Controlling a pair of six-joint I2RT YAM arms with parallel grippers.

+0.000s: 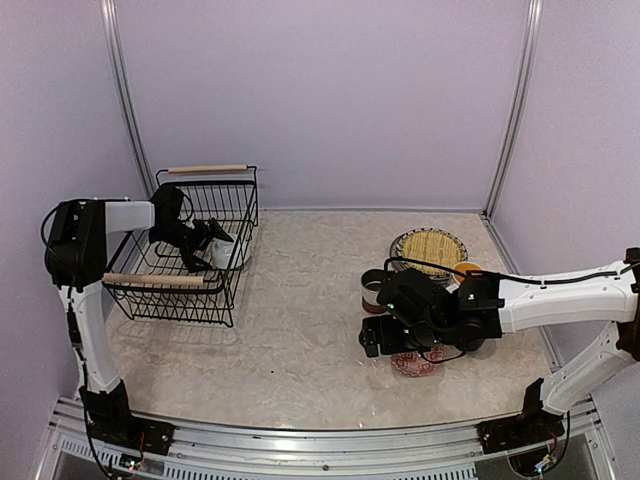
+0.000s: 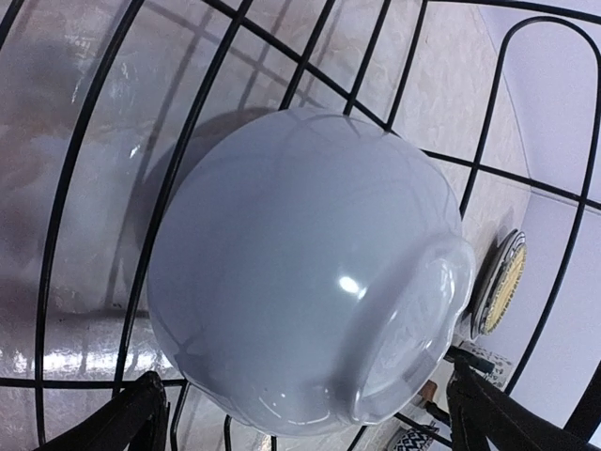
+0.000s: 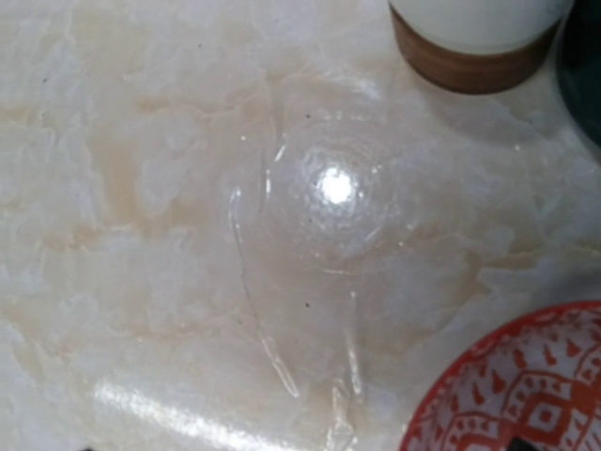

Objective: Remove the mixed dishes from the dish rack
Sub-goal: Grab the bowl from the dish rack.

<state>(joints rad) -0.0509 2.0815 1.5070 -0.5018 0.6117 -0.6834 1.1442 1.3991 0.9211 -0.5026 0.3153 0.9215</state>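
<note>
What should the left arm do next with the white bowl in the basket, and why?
Probably close the left pincer on the white bowl. Its fingers stand wide open on either side of the bowl, which lies tipped on its side in the dish rack, and nothing is gripped yet.

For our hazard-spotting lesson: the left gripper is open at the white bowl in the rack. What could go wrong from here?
1. The glossy white bowl lies tilted between the left gripper's open fingers. Closing on its round wall might squeeze it out.
2. Lifting it could catch the dish rack's wires.
</note>
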